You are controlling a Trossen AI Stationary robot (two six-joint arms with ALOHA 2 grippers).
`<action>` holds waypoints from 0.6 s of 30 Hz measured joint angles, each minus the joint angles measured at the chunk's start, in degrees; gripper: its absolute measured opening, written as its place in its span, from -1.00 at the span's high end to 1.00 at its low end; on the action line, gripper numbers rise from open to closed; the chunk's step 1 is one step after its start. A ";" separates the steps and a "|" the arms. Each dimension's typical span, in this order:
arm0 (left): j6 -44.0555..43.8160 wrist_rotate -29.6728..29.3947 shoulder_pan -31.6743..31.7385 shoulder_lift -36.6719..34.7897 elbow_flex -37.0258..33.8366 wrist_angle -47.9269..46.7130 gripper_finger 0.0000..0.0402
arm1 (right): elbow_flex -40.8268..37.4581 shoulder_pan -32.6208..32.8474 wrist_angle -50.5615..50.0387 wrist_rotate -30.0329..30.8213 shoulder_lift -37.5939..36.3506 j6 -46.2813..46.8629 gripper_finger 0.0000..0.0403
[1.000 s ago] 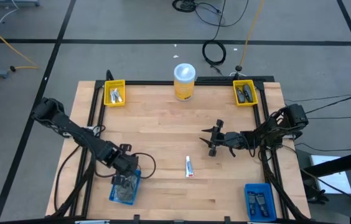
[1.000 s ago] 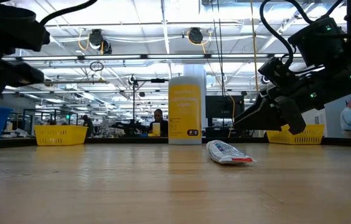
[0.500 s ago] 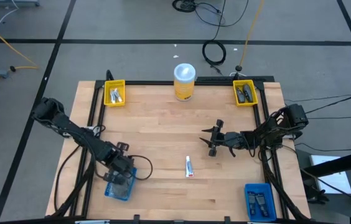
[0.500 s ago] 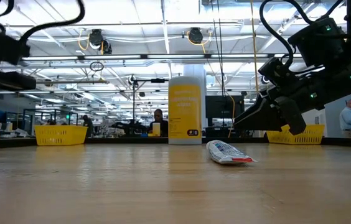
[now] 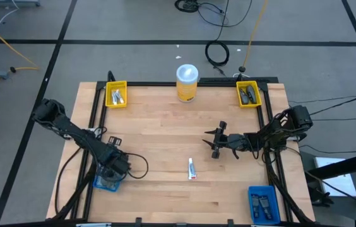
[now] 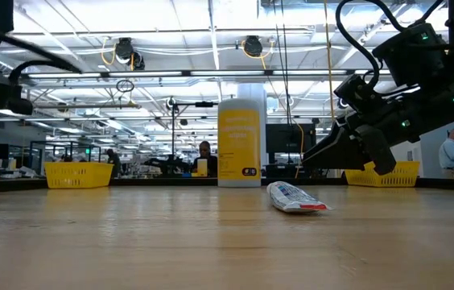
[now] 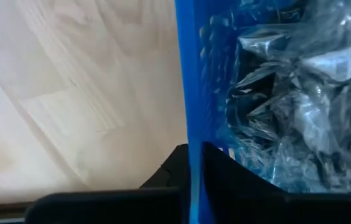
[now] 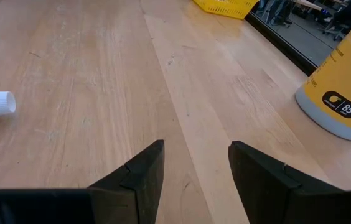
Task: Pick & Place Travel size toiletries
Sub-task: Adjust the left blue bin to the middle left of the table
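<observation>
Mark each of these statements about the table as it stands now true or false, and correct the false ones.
1. The left hand is shut on the wall of a blue bin. True.
2. That blue bin holds clear-wrapped items. True.
3. The small white tube lies inside a yellow bin. False: it lies on the bare wooden table, near the middle.
4. The right hand holds the tube. False: it is open and empty, apart from the tube.
5. The yellow canister stands upright at the table's far edge. True.
6. There is one yellow bin only. False: there are two, in the far left corner and the far right corner.
</observation>
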 joint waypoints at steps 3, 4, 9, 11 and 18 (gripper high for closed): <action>-3.09 0.03 0.00 0.00 -2.30 0.48 0.88 | 0.02 0.00 -0.02 0.00 0.01 0.00 0.15; -4.76 -0.03 0.00 -0.05 -3.01 0.59 0.87 | 0.00 -0.02 -0.02 0.00 0.00 0.00 0.15; -12.20 0.41 1.42 -0.16 -5.34 0.47 0.86 | 0.01 -0.01 -0.04 0.00 0.01 0.00 0.15; -12.28 1.48 1.95 -0.87 -5.42 0.47 0.82 | 0.01 -0.01 -0.04 0.00 0.01 0.00 0.15; -12.72 2.86 3.81 -5.91 -4.31 -0.57 0.67 | 0.02 0.00 -0.04 0.04 0.01 0.00 0.15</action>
